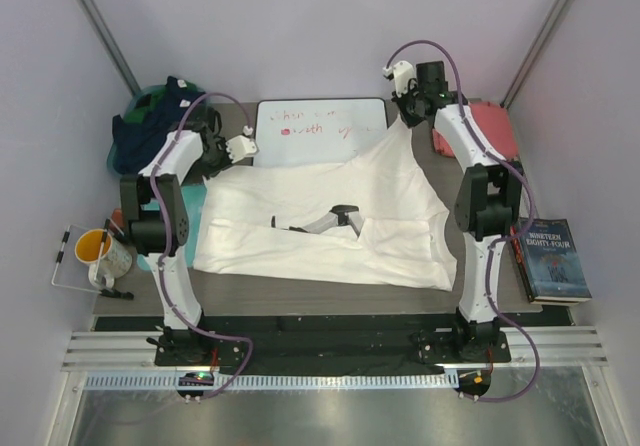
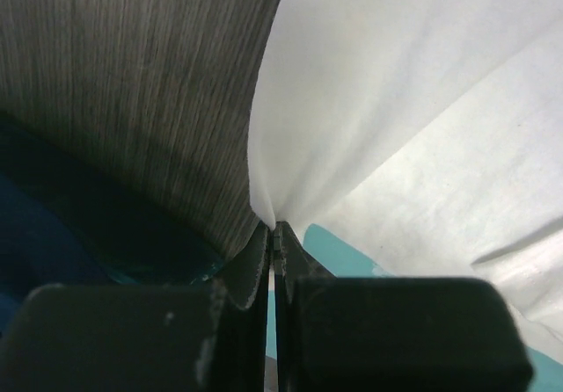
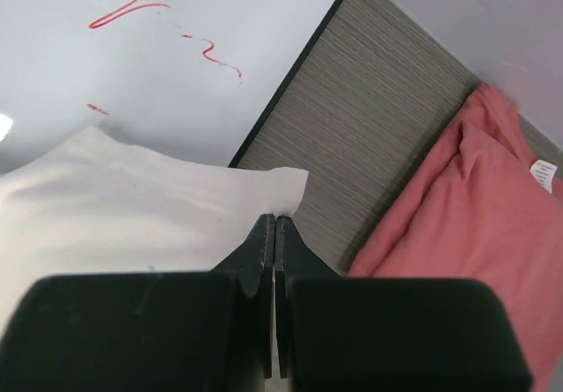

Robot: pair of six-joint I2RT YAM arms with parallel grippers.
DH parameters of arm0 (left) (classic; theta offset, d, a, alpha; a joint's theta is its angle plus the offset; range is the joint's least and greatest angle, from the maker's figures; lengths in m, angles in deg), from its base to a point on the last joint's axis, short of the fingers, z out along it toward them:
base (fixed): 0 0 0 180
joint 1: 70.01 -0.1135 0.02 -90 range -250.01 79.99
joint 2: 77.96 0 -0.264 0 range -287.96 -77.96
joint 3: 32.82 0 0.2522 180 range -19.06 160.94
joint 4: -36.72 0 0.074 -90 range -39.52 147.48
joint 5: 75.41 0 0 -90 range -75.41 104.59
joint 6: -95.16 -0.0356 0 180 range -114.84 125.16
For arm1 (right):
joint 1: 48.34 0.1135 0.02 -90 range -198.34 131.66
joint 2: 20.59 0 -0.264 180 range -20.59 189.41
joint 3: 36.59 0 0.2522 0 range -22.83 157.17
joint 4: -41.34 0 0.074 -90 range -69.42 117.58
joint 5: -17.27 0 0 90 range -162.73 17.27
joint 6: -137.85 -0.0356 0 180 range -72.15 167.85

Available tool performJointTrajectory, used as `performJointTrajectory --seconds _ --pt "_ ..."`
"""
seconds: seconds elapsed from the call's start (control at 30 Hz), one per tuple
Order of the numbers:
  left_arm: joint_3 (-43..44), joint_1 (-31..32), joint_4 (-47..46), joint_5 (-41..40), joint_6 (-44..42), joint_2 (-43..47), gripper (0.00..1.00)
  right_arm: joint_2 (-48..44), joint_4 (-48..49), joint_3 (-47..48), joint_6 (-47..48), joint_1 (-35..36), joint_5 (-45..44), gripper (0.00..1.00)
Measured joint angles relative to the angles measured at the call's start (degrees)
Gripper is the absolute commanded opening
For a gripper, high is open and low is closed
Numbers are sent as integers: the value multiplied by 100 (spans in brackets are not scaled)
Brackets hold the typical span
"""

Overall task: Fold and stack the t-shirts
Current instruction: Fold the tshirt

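left gripper [image 2: 274, 234]: closed tight, pinching an edge of the cream-white t-shirt [image 2: 396, 102]
right gripper [image 3: 274, 223]: closed tight on that shirt's far corner, beside the whiteboard [image 3: 176, 40]
cream-white t-shirt: spread on the table [image 2: 132, 76] between both arms
salmon-red t-shirt [image 3: 466, 207]: crumpled, far right

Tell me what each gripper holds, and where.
Both pinch the cream-white t-shirt: left gripper at its far-left edge, right gripper at its far-right corner.
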Motion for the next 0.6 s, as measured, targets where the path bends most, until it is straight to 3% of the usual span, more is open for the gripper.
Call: performJointTrajectory --seconds 0.43,0.6 --pt "-511 -37 -76 111 -365 850 0 -2004 -791 -1773 673 24 297 1" --pt "-774 -184 28 267 -597 1228 0 -2623 -1429 -2048 944 24 426 1"
